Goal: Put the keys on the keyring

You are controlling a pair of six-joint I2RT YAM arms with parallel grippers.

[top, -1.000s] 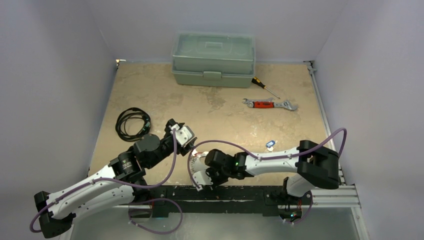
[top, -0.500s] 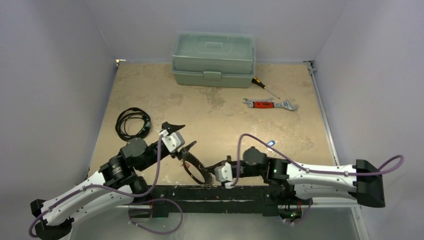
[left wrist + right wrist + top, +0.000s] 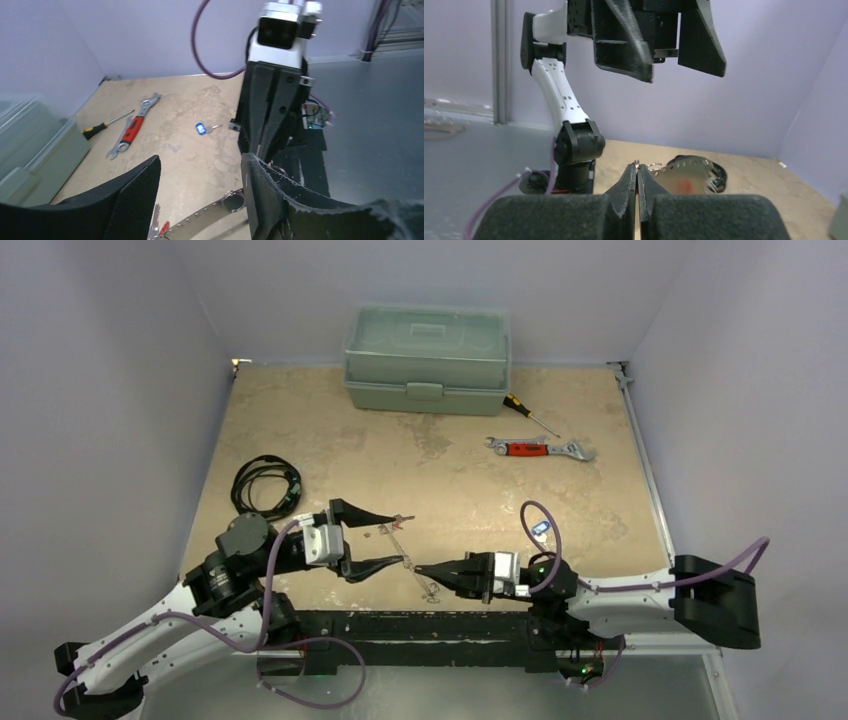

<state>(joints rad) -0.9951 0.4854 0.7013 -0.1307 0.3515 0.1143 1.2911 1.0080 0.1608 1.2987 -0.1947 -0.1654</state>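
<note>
Task was not finished: the blue-tagged key lay loose on the table, well apart from the keyring, which sat between the left gripper's wide jaws with the right gripper pinched shut on its edge, and I could not tell whether the red-tagged key beside it was threaded.

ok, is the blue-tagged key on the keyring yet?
No, the blue-tagged key lies alone on the table, well clear of the keyring.

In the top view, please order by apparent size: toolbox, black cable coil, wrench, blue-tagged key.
1. toolbox
2. black cable coil
3. wrench (longer than the coil, but far thinner)
4. blue-tagged key, smallest
</note>
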